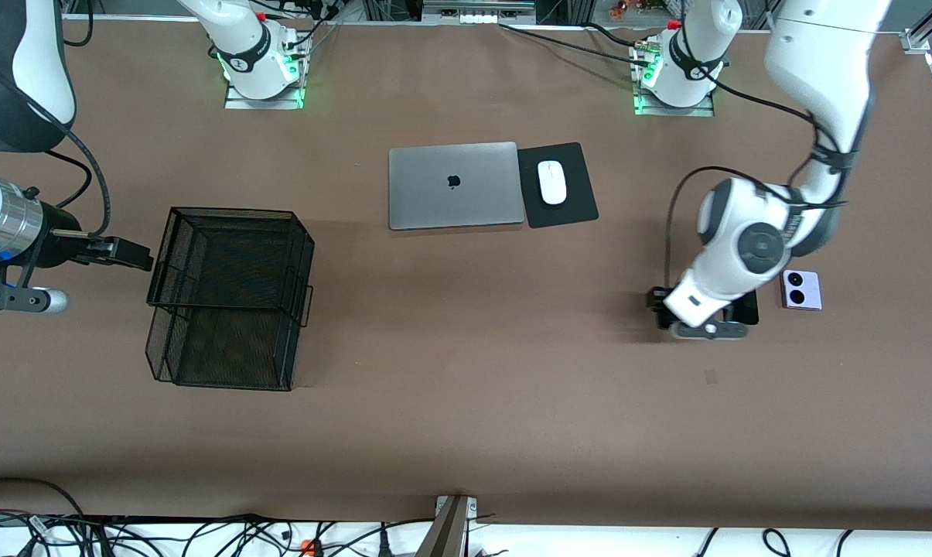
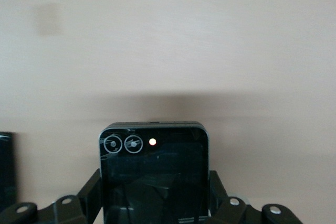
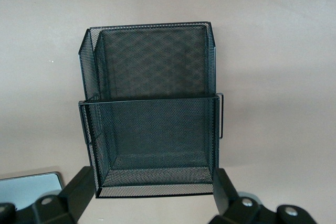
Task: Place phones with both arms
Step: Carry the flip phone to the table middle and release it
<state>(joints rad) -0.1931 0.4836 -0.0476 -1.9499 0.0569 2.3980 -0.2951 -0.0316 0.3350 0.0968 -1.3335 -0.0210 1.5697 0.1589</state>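
In the left wrist view a small black flip phone with two ringed lenses and a red dot stands between the fingers of my left gripper, which is shut on it. From the front camera the left gripper is low at the table toward the left arm's end, mostly hidden under its wrist. A long black slab phone lies beside it, its edge just showing. The lavender-white flip phone lies on the table a little farther toward that end. My right gripper waits open beside the mesh basket.
The black wire-mesh basket stands toward the right arm's end, straight ahead of the right gripper. A closed grey laptop, a white mouse and its black pad lie in the middle near the arm bases.
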